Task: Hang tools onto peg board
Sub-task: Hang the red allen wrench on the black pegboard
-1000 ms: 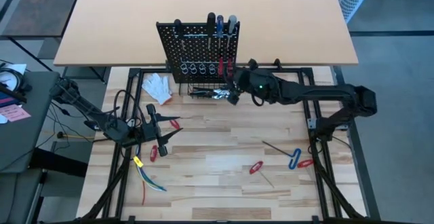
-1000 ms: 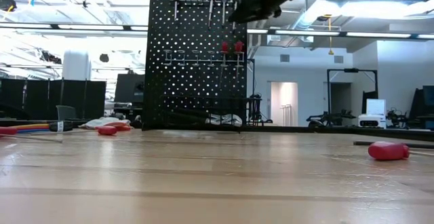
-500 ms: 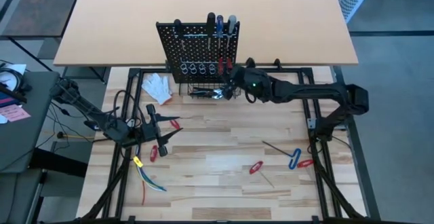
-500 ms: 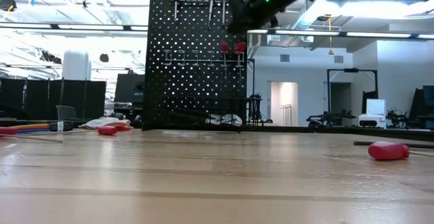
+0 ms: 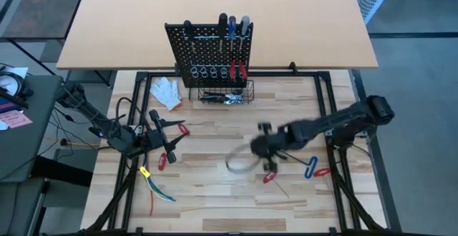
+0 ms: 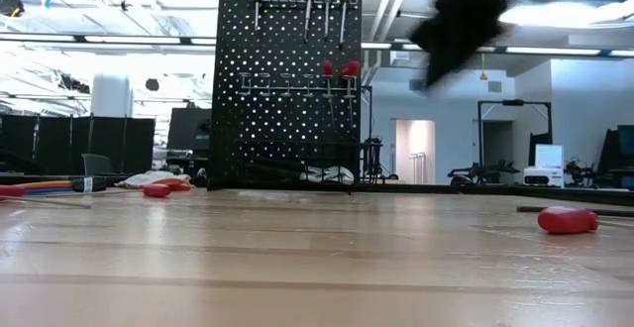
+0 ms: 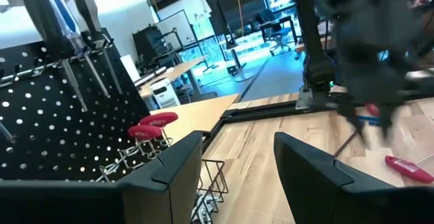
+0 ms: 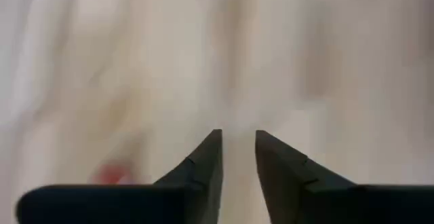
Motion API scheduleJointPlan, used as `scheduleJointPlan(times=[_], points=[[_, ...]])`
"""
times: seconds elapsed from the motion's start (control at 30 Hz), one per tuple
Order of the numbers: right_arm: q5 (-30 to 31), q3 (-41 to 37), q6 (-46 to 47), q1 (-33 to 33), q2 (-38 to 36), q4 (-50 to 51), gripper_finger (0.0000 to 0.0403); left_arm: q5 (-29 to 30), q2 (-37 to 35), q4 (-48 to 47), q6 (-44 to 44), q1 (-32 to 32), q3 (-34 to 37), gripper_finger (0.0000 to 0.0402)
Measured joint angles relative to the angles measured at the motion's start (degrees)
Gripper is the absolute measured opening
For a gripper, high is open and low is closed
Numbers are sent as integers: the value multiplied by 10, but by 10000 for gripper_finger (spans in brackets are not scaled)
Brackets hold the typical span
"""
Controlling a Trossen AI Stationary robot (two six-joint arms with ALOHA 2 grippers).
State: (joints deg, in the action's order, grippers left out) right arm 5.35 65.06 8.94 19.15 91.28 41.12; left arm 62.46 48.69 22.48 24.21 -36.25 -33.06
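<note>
The right gripper hangs over the middle of the table, blurred in the high view, with its fingers drawn to a narrow gap and nothing between them; its wrist camera looks straight down on streaked wood with a smear of red off to one side. My guess is it is aimed that way because the loose tools lie just beside it: a small red-handled tool close under it, and a little farther toward the right edge the blue-handled hex key with its long thin shaft, touching or nearly touching another red-handled one. The peg board stands upright at the far edge of the table, already carrying several screwdrivers along its top row and a pair of red handles at the ring row, so those pieces look placed and the ones on the wood are what is left. The left gripper waits high on its own side with its fingers spread wide and empty, facing the board, near two more red-handled tools and a bundle of coloured wires. A white glove lies beside the board. Dark and shiny metal things sit in the black wire basket at the board's foot, and in the low view the right arm is only a dark shape cut off at the top.
</note>
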Motion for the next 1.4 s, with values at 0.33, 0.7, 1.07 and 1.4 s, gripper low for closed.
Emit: scheduleJointPlan(times=[0.33,0.7,1.07,1.4], points=[[-12,19,-43,94,140,12,252,0,0,0,0,0,0,177],[-15,96,-59,73,239,119,106,0,0,-2,2,0,0,175],[246,37,-132,41,143,-106,0,-26,0,-19,2,0,0,175],[146,-122,-198,-69,36,-598,5,-176,32,-65,0,37,0,175]])
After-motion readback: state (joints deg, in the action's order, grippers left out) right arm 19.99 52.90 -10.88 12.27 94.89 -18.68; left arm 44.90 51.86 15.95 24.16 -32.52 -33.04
